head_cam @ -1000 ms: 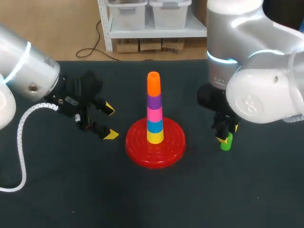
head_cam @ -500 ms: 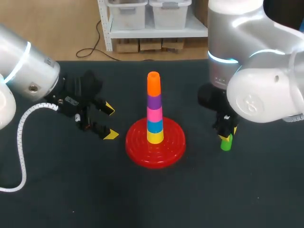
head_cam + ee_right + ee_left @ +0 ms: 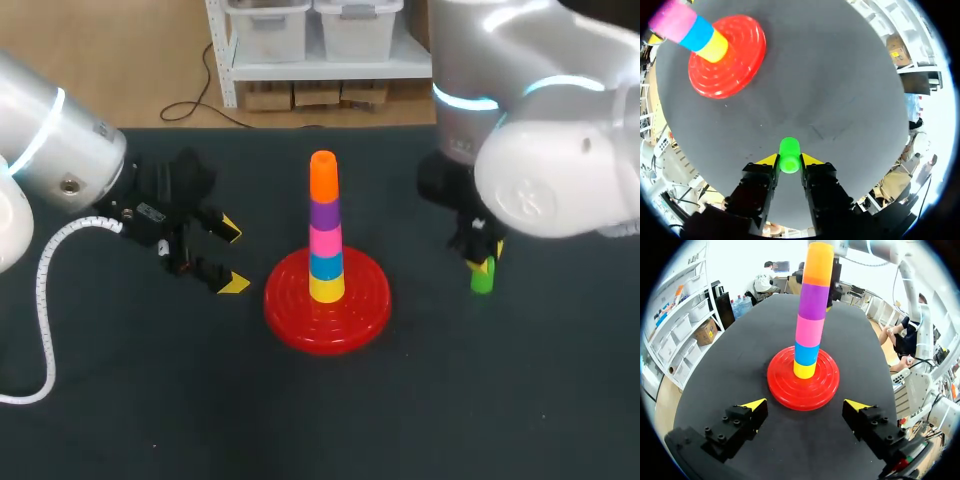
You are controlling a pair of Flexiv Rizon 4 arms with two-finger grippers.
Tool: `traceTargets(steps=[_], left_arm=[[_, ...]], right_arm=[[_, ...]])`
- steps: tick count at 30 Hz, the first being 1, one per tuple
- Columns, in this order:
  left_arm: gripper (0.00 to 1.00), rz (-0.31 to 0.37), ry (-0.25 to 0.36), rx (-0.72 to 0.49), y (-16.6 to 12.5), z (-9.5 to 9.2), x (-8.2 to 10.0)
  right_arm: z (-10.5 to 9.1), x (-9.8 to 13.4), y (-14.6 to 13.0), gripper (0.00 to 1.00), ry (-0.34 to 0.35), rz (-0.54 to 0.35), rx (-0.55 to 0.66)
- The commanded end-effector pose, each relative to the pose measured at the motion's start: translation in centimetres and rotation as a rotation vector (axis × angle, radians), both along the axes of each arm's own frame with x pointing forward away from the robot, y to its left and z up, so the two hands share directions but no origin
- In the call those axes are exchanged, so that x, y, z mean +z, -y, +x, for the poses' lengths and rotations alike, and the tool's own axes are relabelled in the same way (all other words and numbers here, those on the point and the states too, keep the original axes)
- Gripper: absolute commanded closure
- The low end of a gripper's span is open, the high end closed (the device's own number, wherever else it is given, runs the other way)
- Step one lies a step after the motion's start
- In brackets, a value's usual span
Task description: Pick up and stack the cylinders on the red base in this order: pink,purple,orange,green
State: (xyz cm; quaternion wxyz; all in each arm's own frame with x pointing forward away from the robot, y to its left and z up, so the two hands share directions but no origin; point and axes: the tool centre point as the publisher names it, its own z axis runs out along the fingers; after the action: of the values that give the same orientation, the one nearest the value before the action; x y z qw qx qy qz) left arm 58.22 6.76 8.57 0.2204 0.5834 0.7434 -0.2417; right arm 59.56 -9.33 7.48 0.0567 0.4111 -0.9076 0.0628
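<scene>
R gripper has its fingers clamped on the green cylinder, which stands upright btw the yellow tips, on the right-edge side of the red base and apart from it. The base sits mid tabletop w/ a stack on it. From the bottom: yellow piece, blue piece, pink cylinder, purple cylinder, orange cylinder. L gripper is near the base on its left-edge side, fingers spread wide, gripping nothing.

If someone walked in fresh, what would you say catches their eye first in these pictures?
The tower of yellow, blue, pink, purple and orange cylinders on the red base at mid-table. Beside it, the right gripper pinches the green cylinder, while the left gripper sits open on the other side.
</scene>
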Motion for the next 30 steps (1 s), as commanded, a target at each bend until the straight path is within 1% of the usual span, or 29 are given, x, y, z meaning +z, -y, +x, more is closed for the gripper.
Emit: traceTargets(steps=[1, 4, 9, 14, 17, 20, 23, 27, 30], left_arm=[[0.00, 0.003, -0.002, -0.001, 0.0, 0.1, 0.0], [0.00, 0.003, -0.002, -0.001, 0.0, 0.1, 0.0], [0.00, 0.003, -0.002, -0.001, 0.0, 0.1, 0.0], [0.00, 0.003, -0.002, -0.001, 0.0, 0.1, 0.0], [0.00, 0.003, -0.002, -0.001, 0.0, 0.1, 0.0], [0.00, 0.003, -0.002, -0.001, 0.0, 0.1, 0.0], [0.00, 0.003, -0.002, -0.001, 0.0, 0.1, 0.0], [0.00, 0.003, -0.002, -0.001, 0.0, 0.1, 0.0], [0.00, 0.003, -0.002, -0.001, 0.0, 0.1, 0.0]], right_arm=[[0.7, 4.9, 0.3, 1.00, 0.002, 0.021, -0.006], [1.5, 7.9, 0.1, 1.00, 0.006, 0.035, 0.000], [2.8, 13.2, -0.8, 1.00, 0.040, 0.065, 0.015], [3.9, 18.2, -2.9, 1.00, 0.100, 0.064, 0.039], [4.4, 20.3, -4.7, 1.00, 0.115, 0.053, 0.066], [4.5, 21.7, -6.9, 1.00, 0.117, 0.052, 0.113], [4.2, 22.5, -9.1, 1.00, 0.115, 0.052, 0.166], [3.7, 22.9, -12.1, 1.00, 0.104, 0.051, 0.228], [3.6, 23.2, -14.0, 1.00, 0.099, 0.046, 0.259]])
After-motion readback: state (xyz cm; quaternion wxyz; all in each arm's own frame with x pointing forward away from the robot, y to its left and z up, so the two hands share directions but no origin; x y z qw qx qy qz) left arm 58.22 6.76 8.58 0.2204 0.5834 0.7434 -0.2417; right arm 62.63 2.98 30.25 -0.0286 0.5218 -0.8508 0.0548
